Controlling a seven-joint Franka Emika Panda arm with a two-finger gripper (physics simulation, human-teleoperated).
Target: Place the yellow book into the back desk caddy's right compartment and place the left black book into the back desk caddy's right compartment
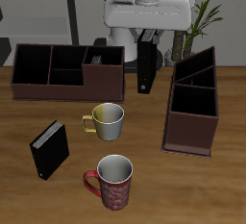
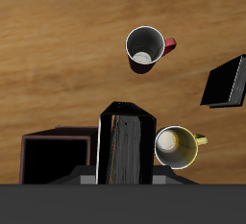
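Note:
My gripper (image 1: 146, 39) is shut on the left black book (image 1: 145, 66), which hangs upright above the table, just beside the back desk caddy (image 1: 38, 82). The caddy's taller right compartment (image 1: 104, 71) is the end nearest the held book. In the wrist view the held book (image 2: 125, 143) fills the space between my fingers, with a corner of the other caddy next to it. The other black book (image 1: 50, 149) stands nearer the table's front edge and also shows in the wrist view (image 2: 227, 82). The yellow book's top just shows inside the back desk caddy's right compartment.
A white mug with a yellow handle (image 1: 107, 120) stands in front of the caddy. A red mug (image 1: 113, 181) stands near the front edge. A brown caddy with slanted dividers (image 1: 195, 103) stands on the other side of the held book.

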